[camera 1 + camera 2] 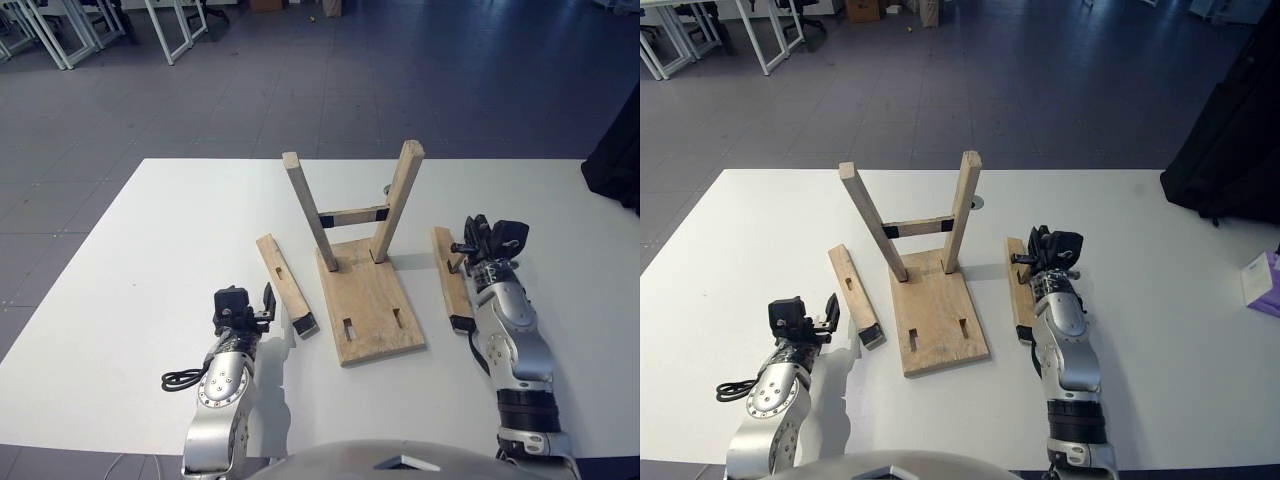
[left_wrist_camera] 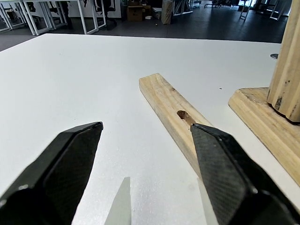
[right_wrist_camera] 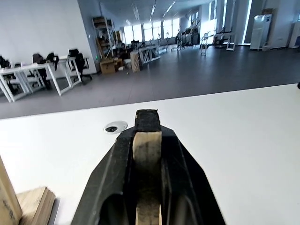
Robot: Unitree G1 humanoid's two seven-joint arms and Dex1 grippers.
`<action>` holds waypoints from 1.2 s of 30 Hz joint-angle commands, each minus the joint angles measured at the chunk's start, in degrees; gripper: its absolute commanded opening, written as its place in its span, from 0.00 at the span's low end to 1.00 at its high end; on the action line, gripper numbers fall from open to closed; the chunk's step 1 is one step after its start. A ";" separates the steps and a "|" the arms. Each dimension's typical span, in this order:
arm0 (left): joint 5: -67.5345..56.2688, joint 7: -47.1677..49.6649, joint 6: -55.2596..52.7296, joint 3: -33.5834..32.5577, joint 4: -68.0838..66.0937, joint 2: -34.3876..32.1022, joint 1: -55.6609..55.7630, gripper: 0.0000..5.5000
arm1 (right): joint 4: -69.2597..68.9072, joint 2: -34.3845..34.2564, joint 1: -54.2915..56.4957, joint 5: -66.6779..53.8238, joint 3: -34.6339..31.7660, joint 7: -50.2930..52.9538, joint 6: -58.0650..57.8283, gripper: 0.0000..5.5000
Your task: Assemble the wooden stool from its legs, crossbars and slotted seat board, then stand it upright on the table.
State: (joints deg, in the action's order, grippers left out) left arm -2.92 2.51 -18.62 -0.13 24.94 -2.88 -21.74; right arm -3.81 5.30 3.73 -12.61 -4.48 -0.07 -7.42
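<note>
Worktop has the seat board in the middle, with two upright legs at its 12 o'clock end. Right end effector clamps the crossbar standing in the loose leg at the board's 3 o'clock. Left end effector gapes open by the spare leg at 9. Gripped near its tip, the crossbar could swing into the uprights.

A grey floor is lying all around, white desks and black chairs are standing far off, and windows are shining.
</note>
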 commanded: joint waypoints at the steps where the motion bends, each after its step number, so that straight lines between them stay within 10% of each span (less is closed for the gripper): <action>1: 0.21 -1.51 -1.32 -0.49 -0.48 -1.31 0.65 0.63 | 8.76 -1.40 -8.48 2.39 0.47 0.57 -1.60 0.07; 15: 0.39 -2.80 -1.22 -0.03 -1.36 -1.21 1.12 0.63 | -1.90 1.74 3.62 6.09 -0.19 0.51 -5.24 0.07; 27: 0.86 -2.22 -1.11 0.32 -1.08 -0.61 0.35 0.63 | -12.33 4.21 17.26 3.89 -3.63 1.71 -19.61 0.44; 36: 1.28 -1.87 -0.73 0.45 -1.84 0.16 0.98 0.63 | 14.60 7.96 25.91 3.99 -8.51 0.66 -21.37 0.44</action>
State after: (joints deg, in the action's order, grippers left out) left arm -2.04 0.46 -19.68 0.27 23.56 -2.75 -21.27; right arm 6.19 13.76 33.16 -9.04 -12.77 0.94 -27.82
